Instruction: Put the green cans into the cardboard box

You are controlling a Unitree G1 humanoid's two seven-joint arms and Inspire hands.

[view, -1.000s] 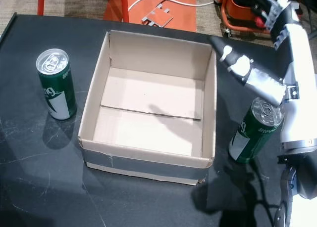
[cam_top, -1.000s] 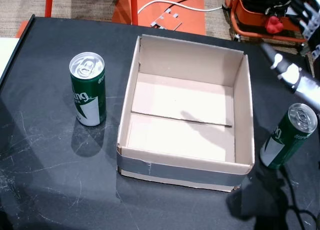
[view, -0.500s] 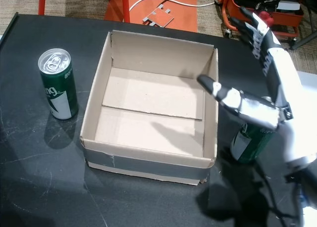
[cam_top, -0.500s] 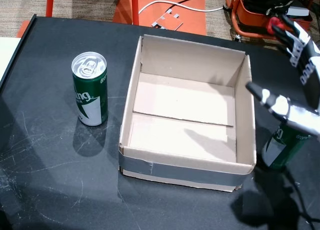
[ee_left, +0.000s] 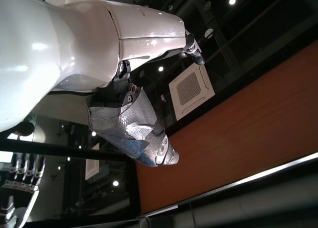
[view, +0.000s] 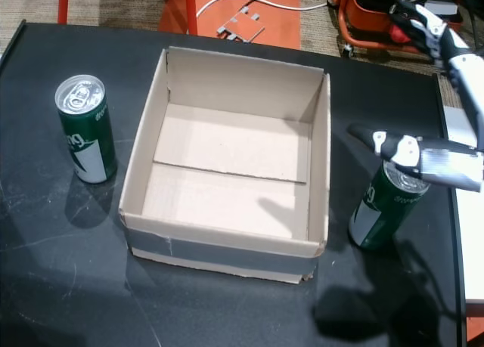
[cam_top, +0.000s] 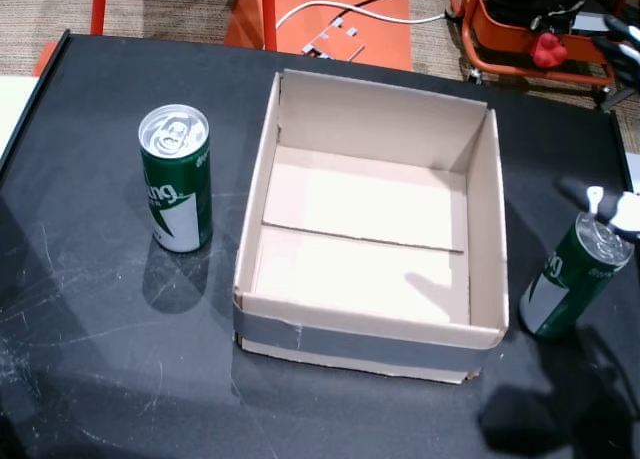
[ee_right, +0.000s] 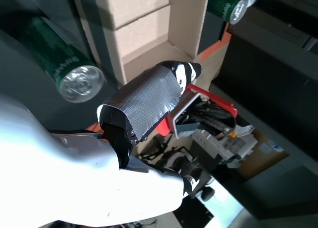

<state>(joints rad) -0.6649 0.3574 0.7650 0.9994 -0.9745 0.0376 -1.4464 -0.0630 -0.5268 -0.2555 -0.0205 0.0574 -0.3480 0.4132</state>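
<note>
Cardboard box (cam_top: 372, 219) stood open and empty mid-table (cam_top: 100, 359). 1 green can (cam_top: 177, 178) upright left of box, well apart. 2nd can (view: 387, 203) upright just right of box. Right hand (view: 439, 97) hovered over 2nd can, fingers spread, thumb (view: 393, 144) above can's top, nothing held. Left hand (ee_left: 131, 126) seen only in left wrist view, off table, empty; fingers spread.
</note>
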